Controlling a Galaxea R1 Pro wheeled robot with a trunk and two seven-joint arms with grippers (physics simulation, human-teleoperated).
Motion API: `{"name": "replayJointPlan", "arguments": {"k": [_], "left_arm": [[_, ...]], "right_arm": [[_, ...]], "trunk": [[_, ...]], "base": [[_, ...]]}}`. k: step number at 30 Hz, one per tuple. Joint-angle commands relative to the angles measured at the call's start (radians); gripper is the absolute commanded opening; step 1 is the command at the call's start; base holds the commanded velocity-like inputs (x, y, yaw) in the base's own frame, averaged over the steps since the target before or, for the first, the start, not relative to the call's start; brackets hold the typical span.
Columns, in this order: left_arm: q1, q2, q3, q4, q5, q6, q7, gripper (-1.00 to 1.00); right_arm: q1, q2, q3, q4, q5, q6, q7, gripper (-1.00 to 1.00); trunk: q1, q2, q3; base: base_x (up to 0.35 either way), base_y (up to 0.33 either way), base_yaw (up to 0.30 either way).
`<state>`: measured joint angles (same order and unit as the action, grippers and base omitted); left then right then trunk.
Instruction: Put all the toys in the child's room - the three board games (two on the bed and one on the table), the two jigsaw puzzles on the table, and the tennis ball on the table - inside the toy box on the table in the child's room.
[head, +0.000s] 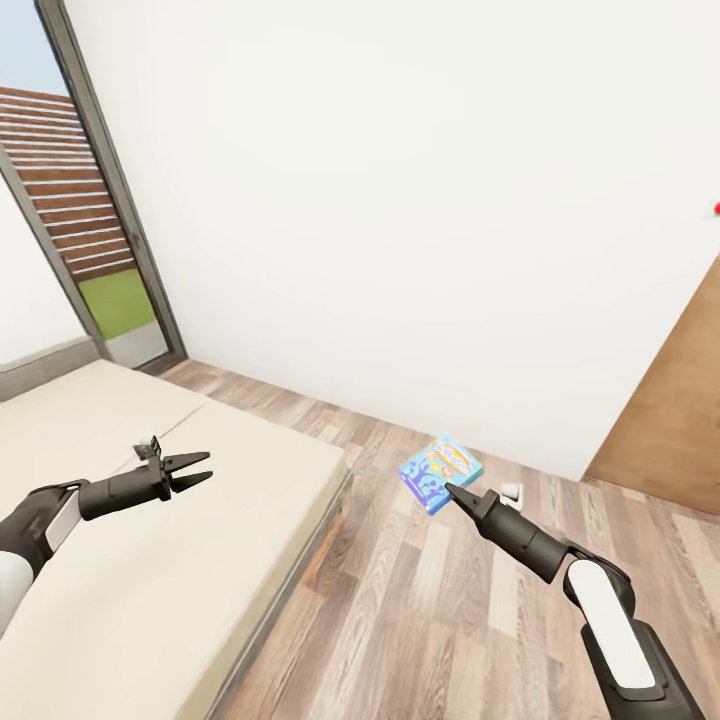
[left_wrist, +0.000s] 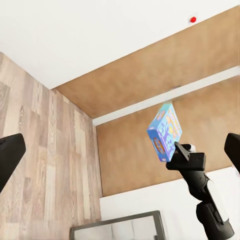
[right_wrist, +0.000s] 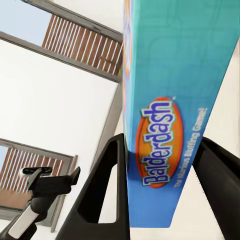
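My right gripper (head: 457, 493) is shut on a small blue board game (head: 441, 472) and holds it up over the wood floor, just off the corner of the bed (head: 150, 580). The right wrist view shows the box's blue edge (right_wrist: 170, 100) with Balderdash lettering pinched between both black fingers (right_wrist: 100, 200). In the left wrist view the same box (left_wrist: 165, 131) stands tilted above the right gripper (left_wrist: 181, 152). My left gripper (head: 195, 470) hovers open above the beige mattress, holding nothing. The toy box and the table are out of view.
A white wall (head: 400, 200) faces me, with a brown wooden door (head: 670, 420) at the right. At the left stands a tall dark-framed window (head: 110, 250). Plank floor (head: 420, 620) lies between the bed and the wall.
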<state>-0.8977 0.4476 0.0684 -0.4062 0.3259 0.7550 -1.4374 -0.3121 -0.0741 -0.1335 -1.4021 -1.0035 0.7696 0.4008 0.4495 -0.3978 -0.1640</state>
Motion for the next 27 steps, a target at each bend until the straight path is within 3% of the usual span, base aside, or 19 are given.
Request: {"name": "replayJointPlan", "arguments": {"k": [1, 27], "left_arm": [[-0.001, 0.0, 0.0, 0.0, 0.001, 0.011, -0.003, 1.0], [-0.001, 0.002, 0.0, 0.0, 0.001, 0.012, -0.006, 1.0]], "right_arm": [[-0.001, 0.0, -0.001, 0.0, -0.004, 0.007, 0.003, -1.0], [-0.001, 0.003, 0.002, 0.0, -0.004, 0.007, 0.003, -1.0]], "trunk": [[0.001, -0.002, -0.003], [0.001, -0.002, -0.026]], "base": [[0.0, 0.0, -0.229], [0.0, 0.0, -0.226]]}}
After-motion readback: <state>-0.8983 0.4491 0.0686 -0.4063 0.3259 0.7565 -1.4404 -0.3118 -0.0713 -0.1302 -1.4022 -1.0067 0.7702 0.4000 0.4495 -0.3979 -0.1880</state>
